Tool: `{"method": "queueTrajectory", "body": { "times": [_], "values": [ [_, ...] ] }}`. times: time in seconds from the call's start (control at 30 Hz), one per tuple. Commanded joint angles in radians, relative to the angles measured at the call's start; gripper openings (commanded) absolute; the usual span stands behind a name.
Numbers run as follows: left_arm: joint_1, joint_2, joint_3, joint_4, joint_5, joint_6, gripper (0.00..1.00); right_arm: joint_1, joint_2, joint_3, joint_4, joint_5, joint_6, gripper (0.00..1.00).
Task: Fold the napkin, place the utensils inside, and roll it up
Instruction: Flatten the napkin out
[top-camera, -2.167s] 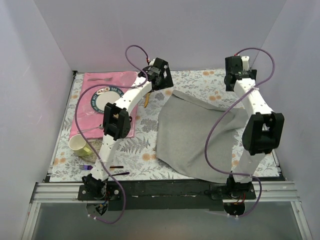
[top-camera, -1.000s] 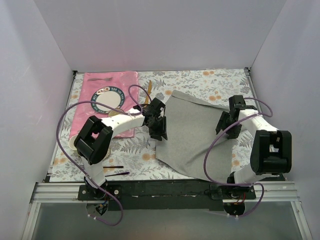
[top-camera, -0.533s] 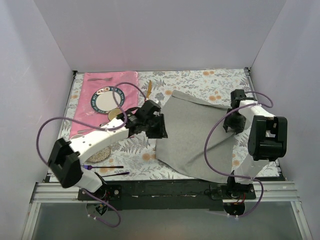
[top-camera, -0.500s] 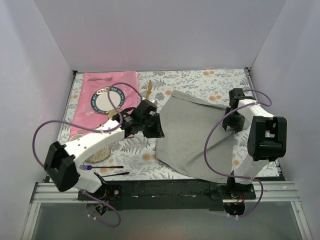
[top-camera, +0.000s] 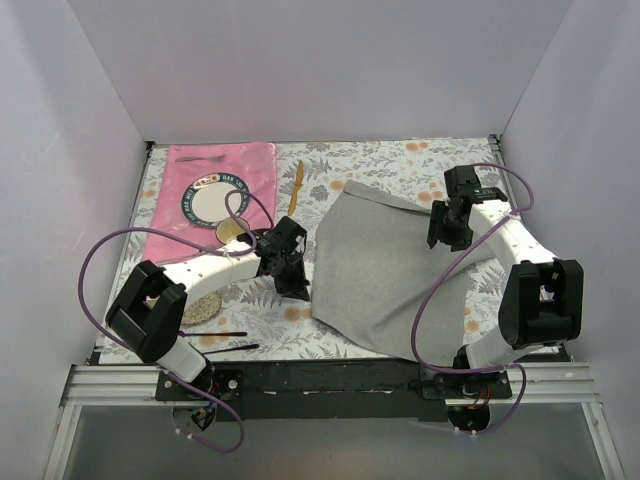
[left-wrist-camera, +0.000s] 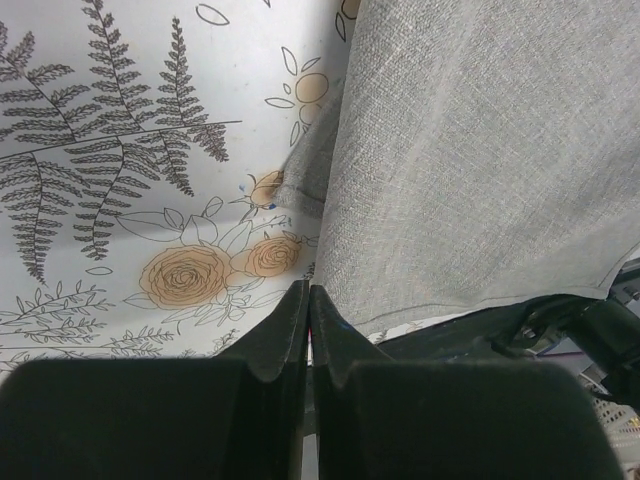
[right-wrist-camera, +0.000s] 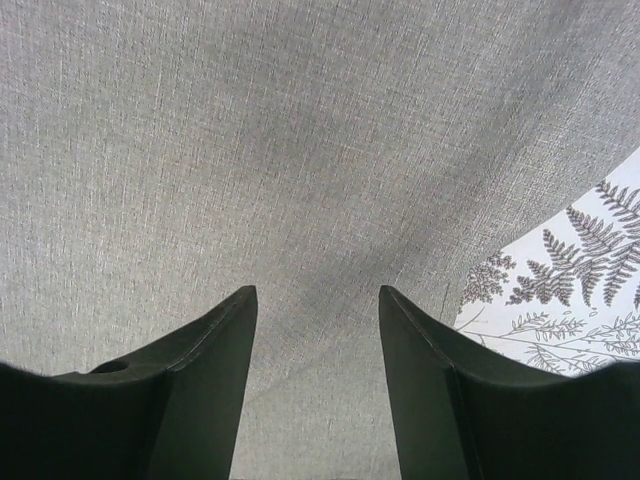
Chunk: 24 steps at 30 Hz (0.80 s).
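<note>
The grey napkin (top-camera: 385, 265) lies spread on the flowered table, creased, with a small underlayer flap (left-wrist-camera: 312, 168) sticking out at its left edge. My left gripper (top-camera: 299, 287) is low at that left edge. Its fingers are shut tip to tip (left-wrist-camera: 308, 293) right beside the napkin (left-wrist-camera: 480, 150), and I see no cloth between them. My right gripper (top-camera: 439, 236) hovers over the napkin's far right part, open, with only napkin (right-wrist-camera: 300, 130) under its gap (right-wrist-camera: 318, 300). An orange-tan utensil (top-camera: 296, 186) lies on the table beyond the napkin's far left corner.
A pink placemat (top-camera: 250, 160) with a dark-rimmed plate (top-camera: 212, 201) sits at the back left. A purple-headed fork (top-camera: 186, 335) and a thin black utensil (top-camera: 236, 347) lie near the front left edge. Purple cables loop over both arms.
My left gripper has drawn a little nearer along the napkin's left edge and has shut from wide open. My right gripper has shifted left and nearer over the napkin.
</note>
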<state>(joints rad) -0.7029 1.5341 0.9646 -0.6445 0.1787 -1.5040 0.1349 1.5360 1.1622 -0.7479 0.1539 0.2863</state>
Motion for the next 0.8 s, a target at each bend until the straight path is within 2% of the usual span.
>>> {"method": "queueTrajectory", "body": {
  "times": [0.0, 0.23, 0.5, 0.67, 0.77],
  "values": [
    [0.006, 0.035, 0.032, 0.040, 0.028, 0.025, 0.00, -0.003, -0.011, 0.001, -0.030, -0.025, 0.007, 0.60],
    [0.006, 0.118, 0.057, 0.075, 0.041, 0.051, 0.00, -0.003, -0.020, 0.014, -0.034, -0.019, -0.001, 0.60],
    [0.008, 0.146, 0.051, 0.155, 0.050, 0.090, 0.00, -0.003, -0.017, 0.019, -0.036, -0.027, 0.011, 0.60],
    [0.008, 0.109, 0.019, 0.161, 0.004, 0.096, 0.00, -0.004, -0.007, 0.025, -0.041, -0.043, 0.025, 0.60],
    [0.008, 0.138, 0.014, 0.135, -0.025, 0.117, 0.00, -0.003, -0.005, 0.033, -0.045, -0.048, 0.030, 0.60]
  ]
}}
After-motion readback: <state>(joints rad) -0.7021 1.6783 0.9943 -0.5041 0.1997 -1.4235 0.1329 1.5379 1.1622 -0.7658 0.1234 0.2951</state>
